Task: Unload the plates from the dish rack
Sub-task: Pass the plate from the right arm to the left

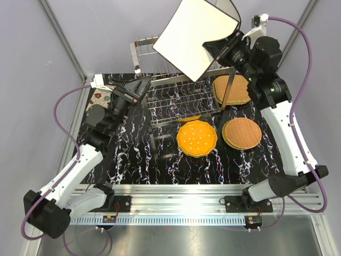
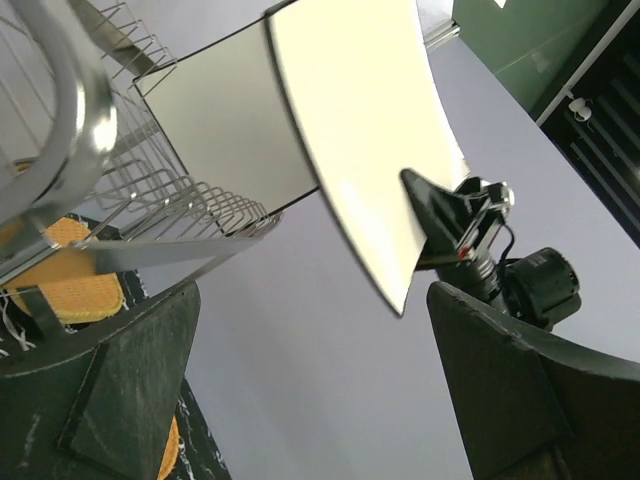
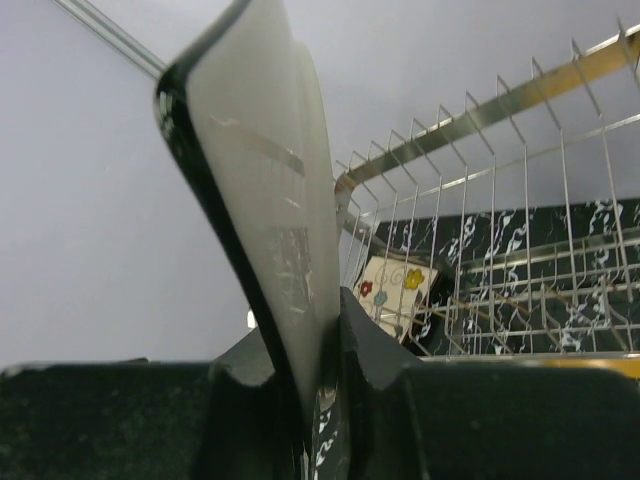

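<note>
Holding, item one: my right gripper (image 1: 217, 49), jaws pinched narrow on the dark-rimmed edge of the square cream plate (image 1: 194, 37). The plate hangs tilted in the air above the far right end of the dish rack (image 1: 181, 101), clear of the prongs as far as I can judge.

Item two: left gripper (image 1: 139, 85), jaws wide, carrying nothing, just beside the rack's left end.

Item three, lying on the table (image 1: 138, 160):
- orange scalloped plate (image 1: 197, 137), near the middle, just in front of the rack
- tan woven plate (image 1: 242, 133), just beside it toward the right edge
- second tan woven plate (image 1: 232, 89), behind that, by the rack's right end
- flowered square plate (image 1: 101, 97), at the far left corner, partly under my left arm

Handling note: the grip takes only one edge of a broad, smooth plate, so I judge it will want to swing or slip. I would move slowly, keep the wrist steady, and bring the plate low and level before letting go.

Room: the right side is crowded with plates; the bare stretch lies along the near edge and the near left quarter. Stacking on the flowered plate would mean crossing over the rack and my left arm, so I would carry high until past the top rail
</note>
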{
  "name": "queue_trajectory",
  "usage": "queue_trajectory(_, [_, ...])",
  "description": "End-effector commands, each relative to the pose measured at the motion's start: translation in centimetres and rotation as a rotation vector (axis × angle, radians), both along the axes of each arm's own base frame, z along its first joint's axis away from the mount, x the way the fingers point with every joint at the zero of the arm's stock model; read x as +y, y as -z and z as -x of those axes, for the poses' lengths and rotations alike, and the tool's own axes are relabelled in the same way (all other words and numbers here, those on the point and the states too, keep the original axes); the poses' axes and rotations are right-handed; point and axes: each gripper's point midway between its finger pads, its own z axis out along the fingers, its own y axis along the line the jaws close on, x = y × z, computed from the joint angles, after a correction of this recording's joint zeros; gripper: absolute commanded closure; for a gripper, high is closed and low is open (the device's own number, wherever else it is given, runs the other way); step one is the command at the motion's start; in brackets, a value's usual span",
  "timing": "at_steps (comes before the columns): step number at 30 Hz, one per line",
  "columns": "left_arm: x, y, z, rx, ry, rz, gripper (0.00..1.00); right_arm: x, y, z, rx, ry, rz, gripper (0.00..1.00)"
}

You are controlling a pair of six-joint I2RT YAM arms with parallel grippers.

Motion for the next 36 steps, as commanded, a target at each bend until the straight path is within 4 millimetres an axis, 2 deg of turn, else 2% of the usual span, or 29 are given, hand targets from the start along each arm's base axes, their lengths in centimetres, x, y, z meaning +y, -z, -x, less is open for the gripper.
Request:
queue_trajectory(1, [0.3,-4.6,0.0,-0.098,-0.042,0.069,0.01,0.1,-9.4,6.7,-0.254,-0.128,-0.188,1.0])
queue_trajectory(2, [-0.2,-4.4,-0.5,-0.089,-0.037,0.067,0.01,0.2,-9.1,6.8,-0.246,-0.135,-0.189,1.0])
queue_trajectory(4, [-0.8,-5.2,-0.6,-0.098,-0.022,0.076,0.01,0.7,-8.9,7.3,-0.236,-0.168,-0.196,1.0])
queue_trajectory(6, [-1.8,-4.9,-1.2,-0.081,-0.007,0.071,0.01,1.1,-8.6,7.5,-0.228,-0.184,-0.202,1.0])
queue_trajectory(7, [-1.9,-5.5,-1.2,-0.088,-0.003,0.076,0.01,1.1,-8.7,7.8,-0.232,-0.191,-0.206,1.0])
queue_trajectory(9, [-2.6,-5.1,-1.6,-0.068,0.006,0.068,0.01,1.2,-8.8,8.1,-0.237,-0.2,-0.213,1.0])
queue_trajectory(14, [-3.3,-5.3,-2.3,-0.058,0.008,0.075,0.01,1.8,-8.4,8.7,-0.221,-0.239,-0.218,1.0])
queue_trajectory(19, [-3.9,-6.4,-2.7,-0.069,0.022,0.092,0.01,2.6,-7.8,9.0,-0.208,-0.267,-0.218,1.0])
queue_trajectory(30, [-4.0,-7.6,-1.6,-0.113,0.048,0.128,0.2,3.7,-6.9,8.9,-0.223,-0.303,-0.197,1.0])
queue_trajectory(34, [-4.0,-7.9,-1.2,-0.141,0.053,0.115,0.32,4.3,-6.6,9.0,-0.22,-0.322,-0.192,1.0])
queue_trajectory(36, [-4.1,-8.0,-1.0,-0.154,0.063,0.119,0.42,4.6,-6.5,9.1,-0.216,-0.335,-0.19,1.0])
